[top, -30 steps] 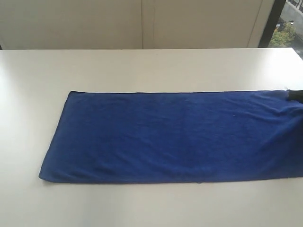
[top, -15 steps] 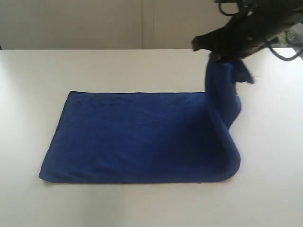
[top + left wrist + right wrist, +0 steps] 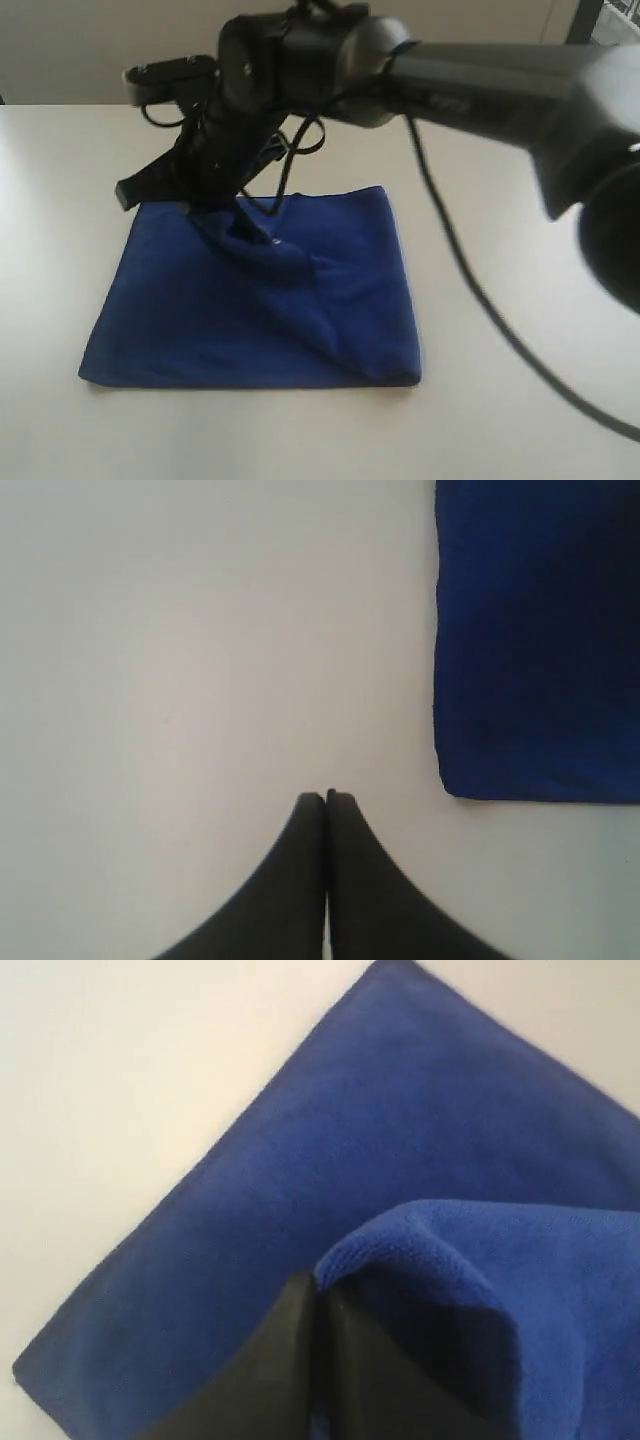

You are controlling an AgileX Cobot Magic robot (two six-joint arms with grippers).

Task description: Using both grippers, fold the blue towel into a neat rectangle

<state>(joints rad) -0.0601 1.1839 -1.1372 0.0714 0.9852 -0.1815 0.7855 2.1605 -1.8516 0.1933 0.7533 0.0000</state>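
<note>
The blue towel (image 3: 340, 270) lies on the white table (image 3: 520, 420), its right part doubled over to the left with a rounded fold at the right. My right gripper (image 3: 198, 208) reaches across from the right and is low over the towel's far left corner, shut on a bunched edge of the cloth (image 3: 430, 1235). In the right wrist view the right gripper (image 3: 316, 1288) pinches that raised edge above the flat layer of towel (image 3: 330, 1120). My left gripper (image 3: 327, 797) is shut and empty over bare table, short of a towel corner (image 3: 540, 650). A small white label shows.
The right arm's thick black segments (image 3: 480, 85) and a hanging black cable (image 3: 470, 290) span the table's right half above the towel. A pale wall (image 3: 80, 50) runs behind the table's far edge.
The right gripper has carried the towel's right end up and leftward across the cloth, from the far right to over the left corner. The towel now covers about half its earlier length.
</note>
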